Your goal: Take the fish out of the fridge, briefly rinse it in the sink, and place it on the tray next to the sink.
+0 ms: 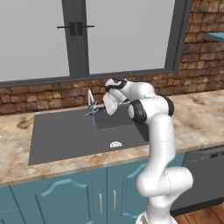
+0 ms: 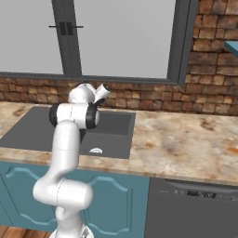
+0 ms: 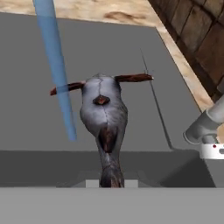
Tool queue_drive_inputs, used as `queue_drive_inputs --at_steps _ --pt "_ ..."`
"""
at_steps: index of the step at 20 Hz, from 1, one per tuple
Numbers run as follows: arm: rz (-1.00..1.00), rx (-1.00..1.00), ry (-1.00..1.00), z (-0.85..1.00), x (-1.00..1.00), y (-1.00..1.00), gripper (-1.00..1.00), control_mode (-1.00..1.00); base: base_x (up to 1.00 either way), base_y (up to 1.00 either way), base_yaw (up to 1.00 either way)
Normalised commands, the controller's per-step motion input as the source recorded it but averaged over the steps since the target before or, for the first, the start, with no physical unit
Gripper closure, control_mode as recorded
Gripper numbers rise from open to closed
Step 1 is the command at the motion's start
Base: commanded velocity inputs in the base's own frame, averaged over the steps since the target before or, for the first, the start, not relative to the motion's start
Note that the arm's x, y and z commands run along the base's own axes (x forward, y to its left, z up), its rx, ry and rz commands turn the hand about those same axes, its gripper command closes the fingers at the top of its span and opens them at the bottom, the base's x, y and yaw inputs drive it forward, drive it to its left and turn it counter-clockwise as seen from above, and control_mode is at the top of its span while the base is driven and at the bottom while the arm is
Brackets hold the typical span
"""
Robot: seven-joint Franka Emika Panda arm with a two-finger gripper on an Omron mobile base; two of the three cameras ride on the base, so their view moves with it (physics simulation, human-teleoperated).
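Pincer (image 3: 111, 183): clenched on the fish (image 3: 104, 114), jaws drawn in tight on its tail end. We note the fish hanging away from the fingertips, head outward, its two thin dark fins spread to either side.

Fish, place: over the sink (image 1: 65, 135), above the dark basin floor, just beside the falling water.

Water stream (image 3: 56, 70): a pale blue column passing close along one side of the fish and crossing one fin; we cannot tell whether it strikes the body.

Faucet (image 1: 91, 103): slim, silver, at the back edge of the sink; in the left base view the thin blue stream drops from it into the sink, with the hand held just beside it.

Counter (image 2: 186, 144): mottled beige stone around the sink.

Brick wall (image 2: 153, 102): behind the sink, under the window.
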Motion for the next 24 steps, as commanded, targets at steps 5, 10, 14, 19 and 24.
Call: queue_drive_inputs --at_steps 5,10,14,19,24 --pt "-0.03 0.00 0.00 -0.01 -0.10 0.01 1.00 -1.00 0.00 0.00 0.00" --pt "0.03 0.00 0.00 0.00 -0.75 0.00 1.00 -1.00 0.00 0.00 0.00" --pt "0.06 -0.01 0.06 -0.02 -0.16 0.07 1.00 -1.00 0.00 0.00 0.00" --pt "0.00 -0.01 0.00 -0.07 0.15 0.00 1.00 -1.00 0.00 0.00 0.00" --pt "0.00 -0.01 0.00 -0.07 0.19 0.00 1.00 -1.00 0.00 0.00 0.00"
